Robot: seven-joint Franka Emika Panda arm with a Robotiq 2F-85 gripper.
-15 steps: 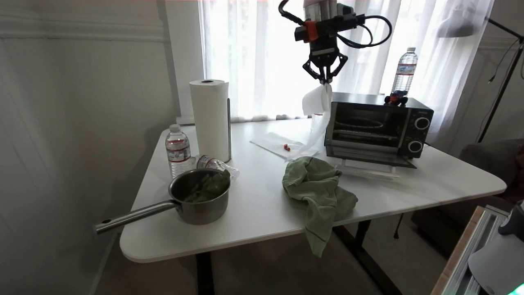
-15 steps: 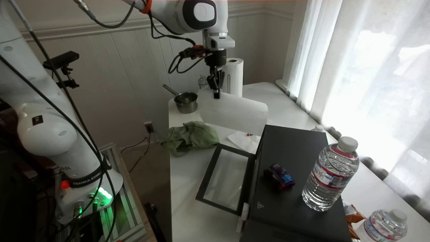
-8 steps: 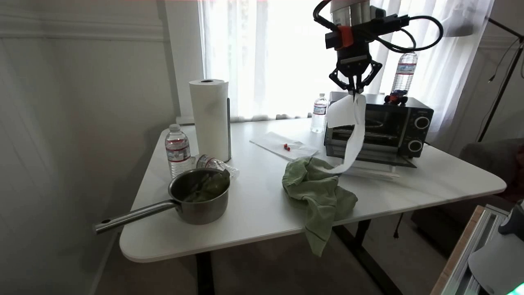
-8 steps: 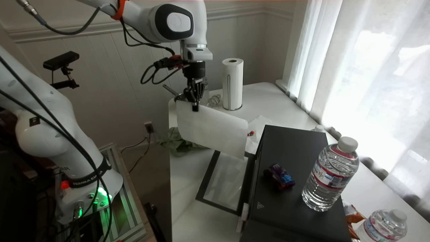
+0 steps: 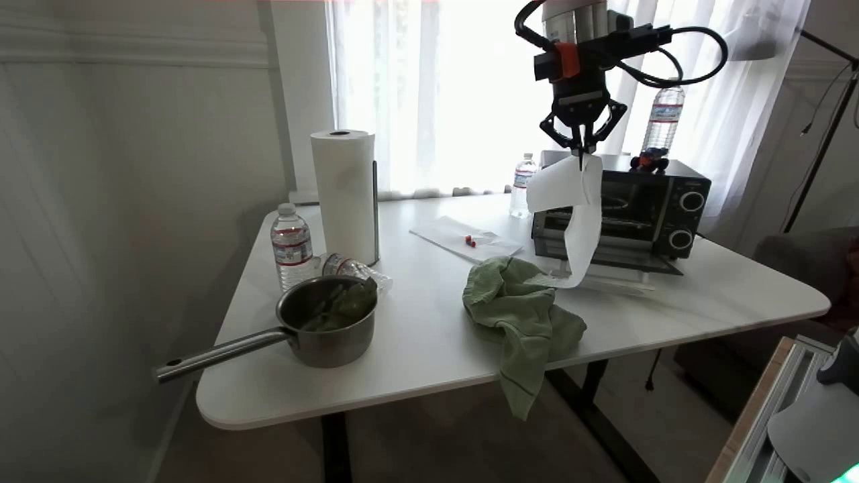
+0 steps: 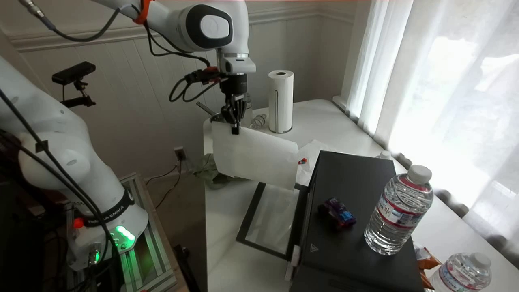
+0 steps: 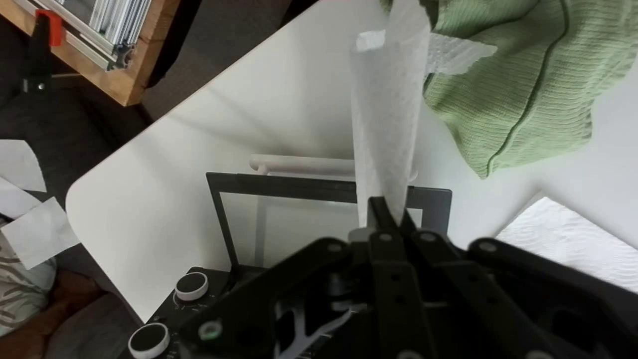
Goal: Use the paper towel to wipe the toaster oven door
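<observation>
The white paper towel (image 6: 259, 158) hangs in a curve near the open, dark-framed, glass-paned toaster oven door (image 6: 269, 223)

I can see a way down from above onto the lowered glass door with its black frame (image 6: 271, 221), at the end by the white-ringed black dials (image 5: 692, 201); the thin white paper towel sheet (image 6: 259, 158) dangling from the black two-fingered gripper (image 5: 583, 149), seen from above, hides part of the opposite end. Atop the boxy black toaster oven (image 6: 352, 172), a clear plastic bottle (image 6: 399, 211) and small purple-and-blue toy car (image 6: 338, 210) stand out of the way. A broad lane of white tabletop (image 5: 416, 329) runs between the steel saucepan (image 5: 335, 345) and crumpled green cloth (image 5: 523, 308).
</observation>
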